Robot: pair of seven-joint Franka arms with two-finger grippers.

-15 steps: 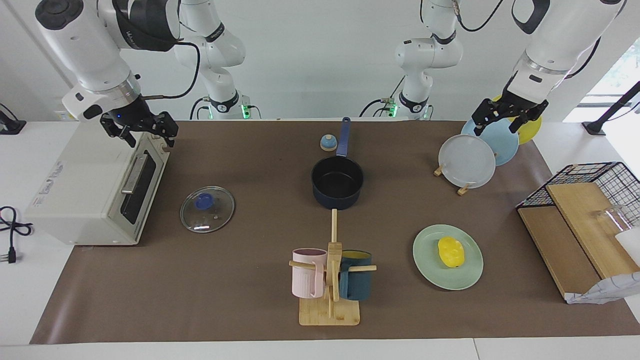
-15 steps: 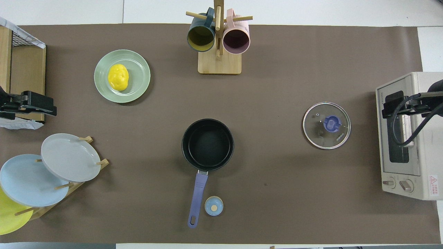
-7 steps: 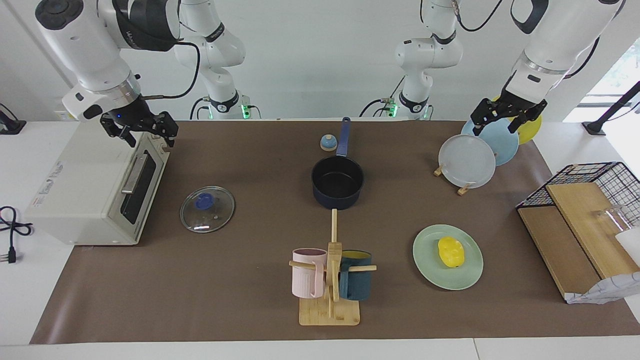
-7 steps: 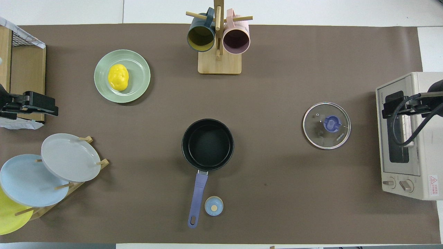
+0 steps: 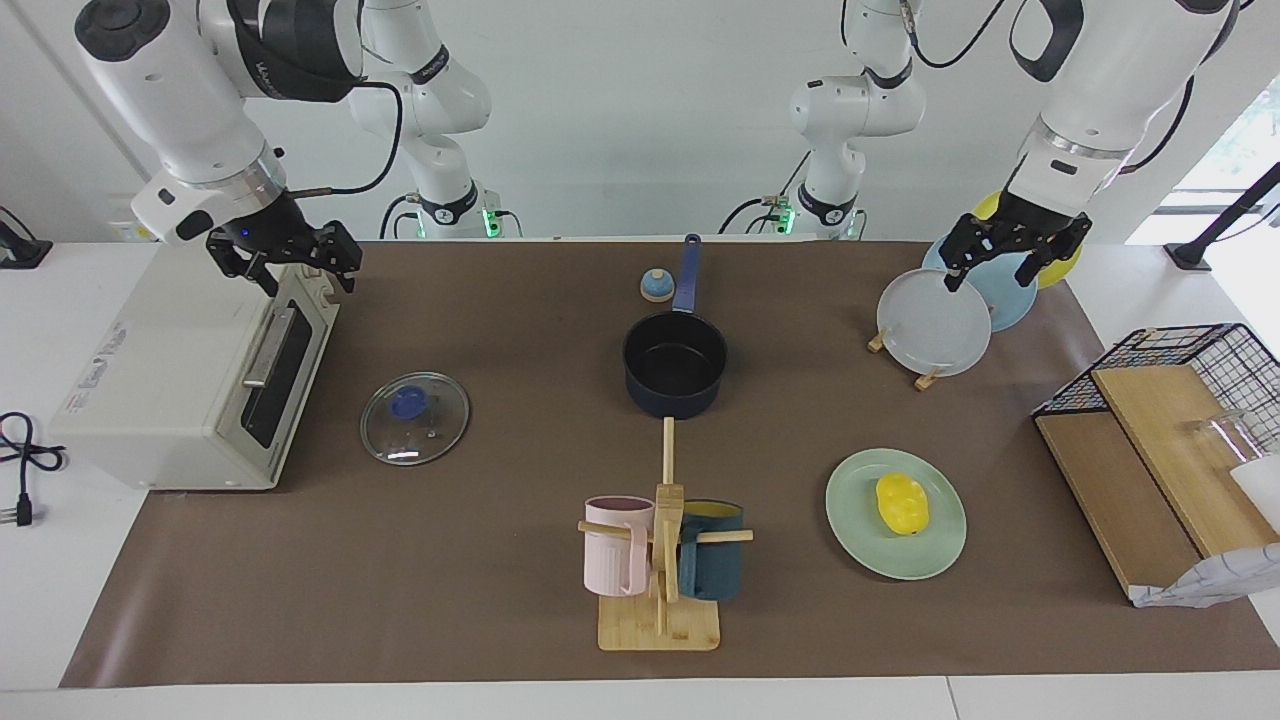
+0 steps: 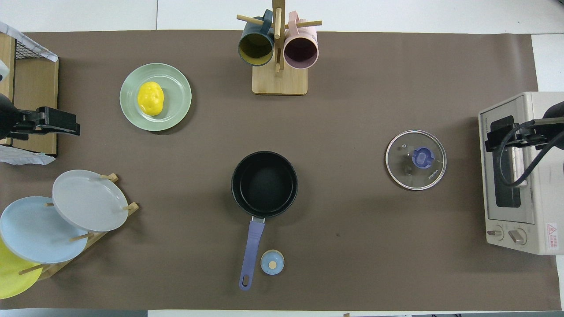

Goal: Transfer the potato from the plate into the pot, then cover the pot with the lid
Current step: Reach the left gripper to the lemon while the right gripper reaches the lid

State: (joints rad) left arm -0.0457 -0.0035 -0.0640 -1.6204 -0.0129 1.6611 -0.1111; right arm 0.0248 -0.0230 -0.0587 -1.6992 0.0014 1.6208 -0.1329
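The yellow potato (image 5: 902, 503) lies on the mint-green plate (image 5: 860, 545), toward the left arm's end of the table, farther from the robots than the pot; both show in the overhead view, potato (image 6: 150, 98) on plate (image 6: 178, 92). The navy pot (image 5: 675, 360) stands empty mid-table, its handle pointing toward the robots. The glass lid (image 5: 415, 418) lies flat on the mat next to the toaster oven. My left gripper (image 5: 1000, 268) is open and empty, in the air near the plate rack. My right gripper (image 5: 300, 268) is open and empty over the toaster oven's top edge.
A white toaster oven (image 5: 190, 370) stands at the right arm's end. A mug tree (image 5: 660, 560) with a pink and a teal mug stands farther from the robots than the pot. A small bell (image 5: 656, 286) sits beside the pot's handle. A plate rack (image 5: 935, 322) and a wire basket (image 5: 1190, 350) with wooden boards stand at the left arm's end.
My left gripper has come down a little and moved slightly out over the mat, away from the robots. My right gripper has barely shifted. Nothing on the table has moved.
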